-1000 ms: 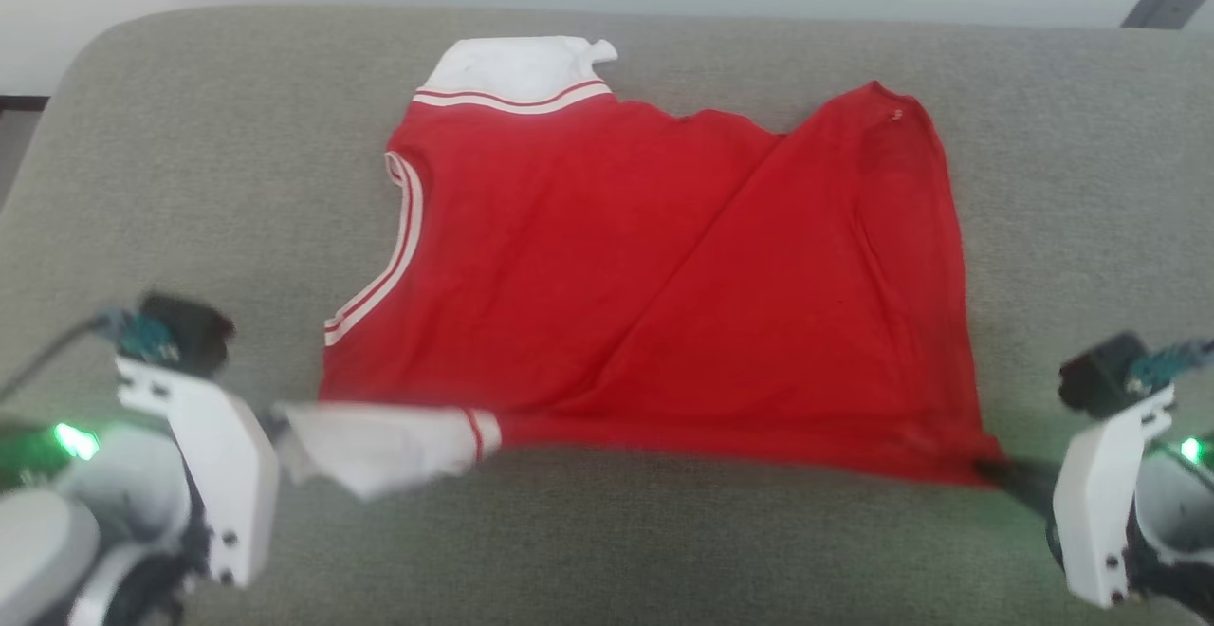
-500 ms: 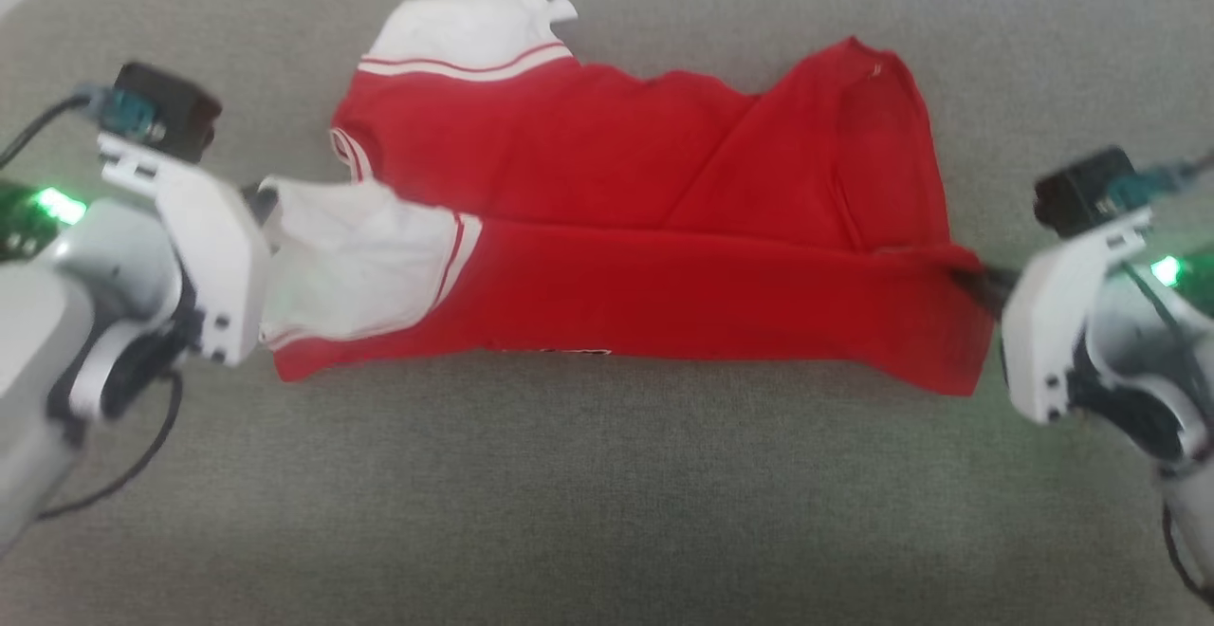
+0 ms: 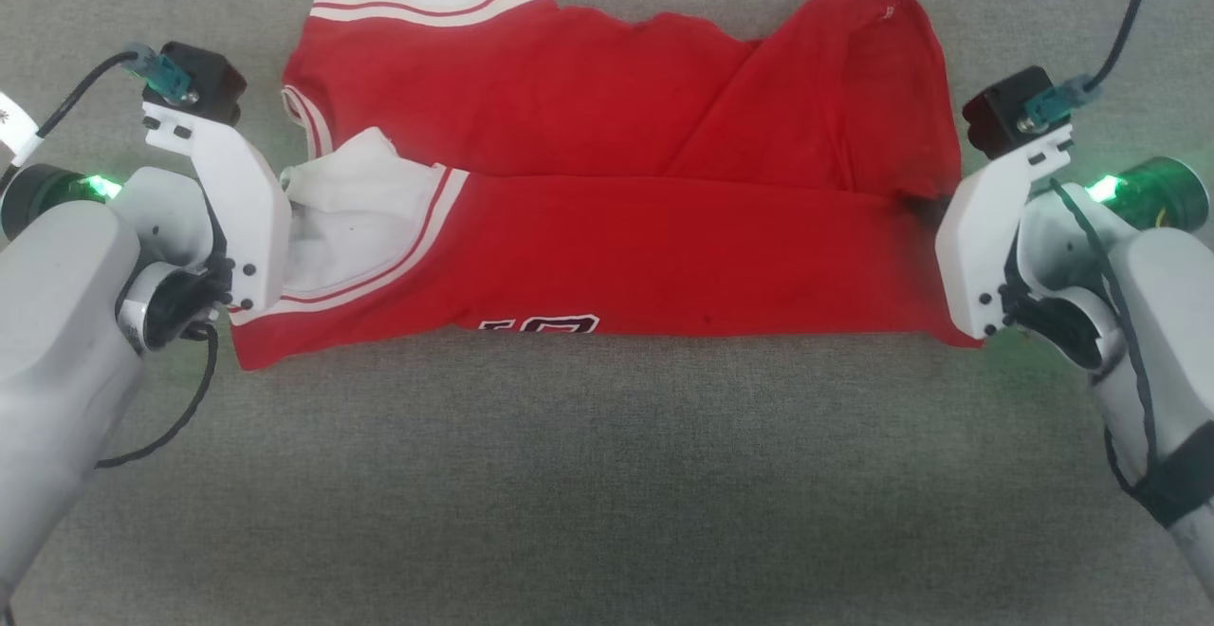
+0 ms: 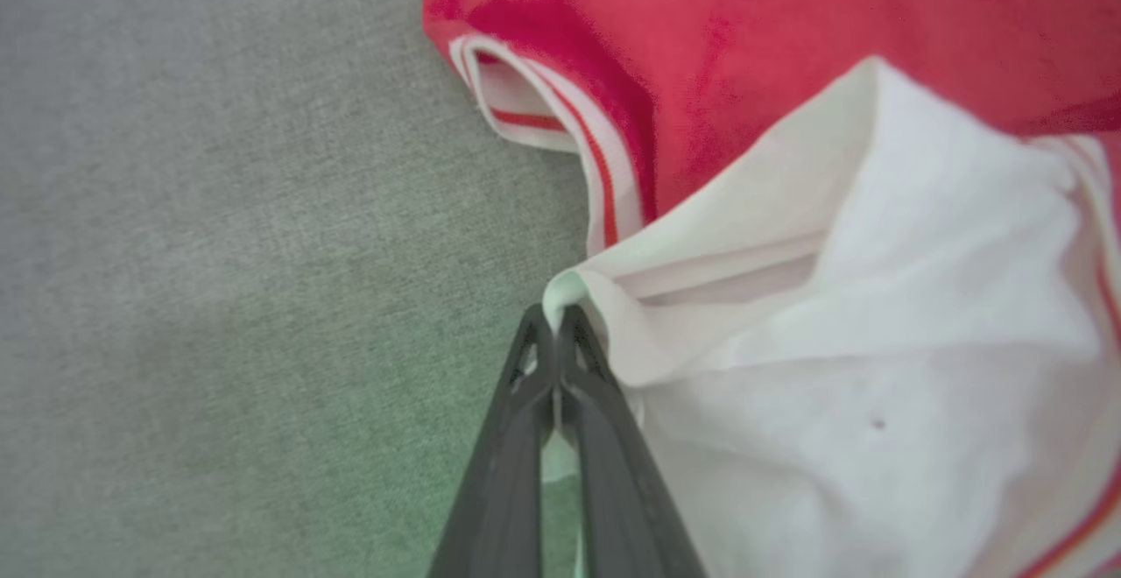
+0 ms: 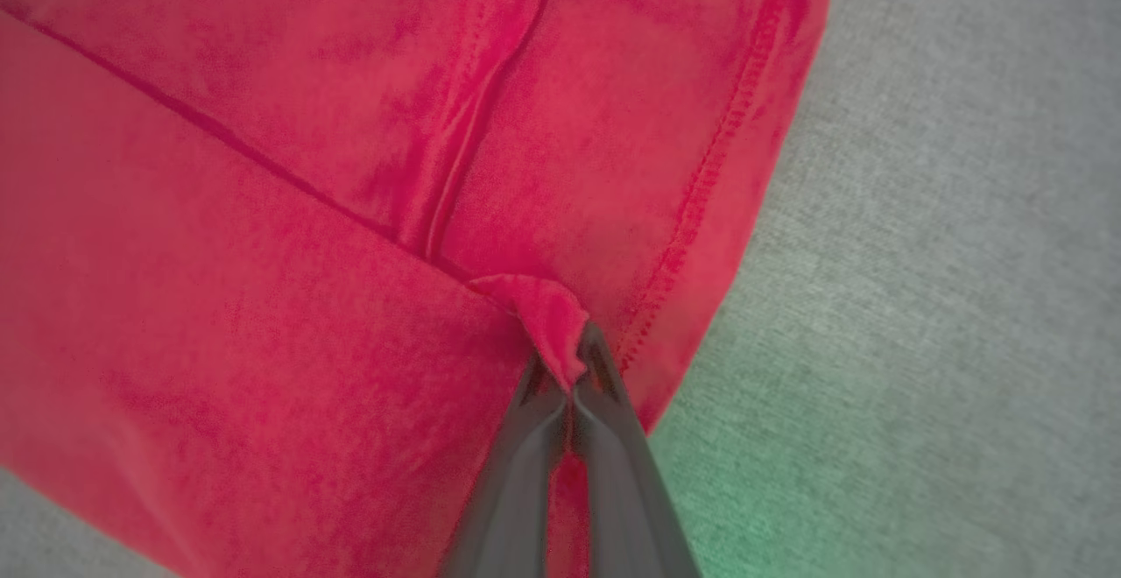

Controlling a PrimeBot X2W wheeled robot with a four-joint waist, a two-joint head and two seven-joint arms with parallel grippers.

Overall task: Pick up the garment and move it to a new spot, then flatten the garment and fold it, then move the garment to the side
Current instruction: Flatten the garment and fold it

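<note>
The left gripper [image 4: 553,313] and right gripper [image 5: 569,359] are each pinching a tiny nub of the jersey [image 3: 664,247] stretching between them on the couch [image 3: 607,474], so I'm guessing either corner's slipping free if they tug harder.

Grey woven upholstery [image 3: 607,474] lay beneath the left gripper [image 4: 553,320] and right gripper [image 5: 571,366], tinted green beside each.

A: Noted, garment [image 3: 664,247]: soft matt cloth, stitched hem; white panel [image 4: 876,341] equally matt.
B: Agreed. Grey upholstery [image 3: 607,474]: coarse woven, matt. On the left gripper [image 4: 553,320], fingers [image 4: 504,473] dark, smooth, matt plastic; wrist shell [image 3: 242,199] white, smooth plastic.
</note>
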